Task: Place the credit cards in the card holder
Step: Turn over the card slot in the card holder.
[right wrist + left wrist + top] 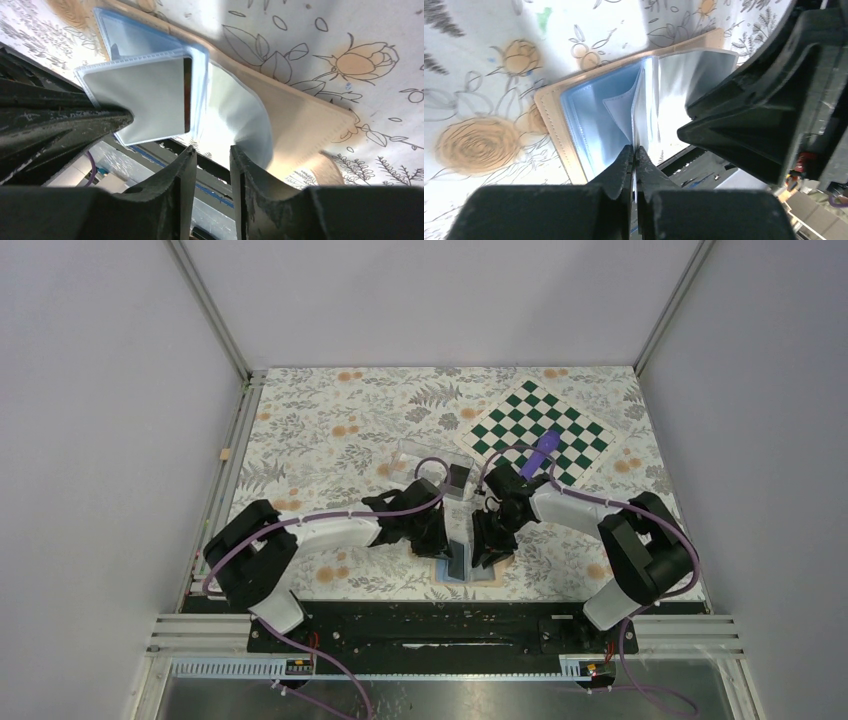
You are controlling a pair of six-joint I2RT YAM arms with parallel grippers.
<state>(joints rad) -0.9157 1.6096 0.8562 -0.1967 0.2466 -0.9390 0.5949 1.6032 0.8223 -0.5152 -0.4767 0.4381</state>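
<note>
There are two arms, the left arm and the right arm. Each carries one hand, so there are two: the left hand and the right hand. One desk carries everything.

On it lies one card holder, open. Three clear sleeves show in the right wrist view. A single dark strip in the front one is probably one dark card.

There is one clear plastic box with one dark item inside. One chessboard mat holds one purple object. One small tan block sits at the desk's left edge.
</note>
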